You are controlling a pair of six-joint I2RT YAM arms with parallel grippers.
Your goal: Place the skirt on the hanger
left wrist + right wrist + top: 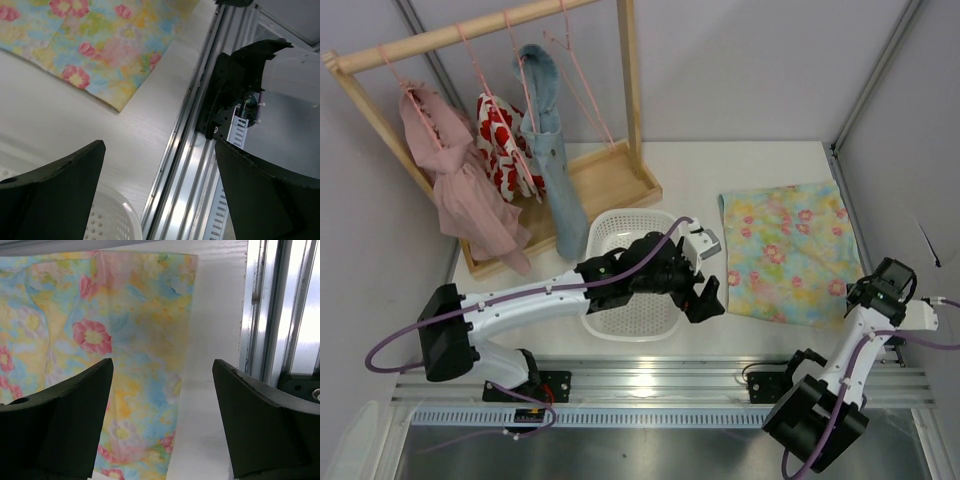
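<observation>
Skirt (788,250): spread flat on the table (740,170), right of centre in the top view. It is pale yellow and turquoise with pink flowers (edges fairly straight, few wrinkles). Its lower right corner is hidden behind the right gripper (873,292), whose fingers are spread wide and hold nothing. Left gripper (708,297): likewise spread and empty, at the right rim of the white basket (620,330), lower centre. Hanger (592,100): thin pink wire on the wooden rack (460,32), upper left; its hook is hard to make out at the frame's top edge.
</observation>
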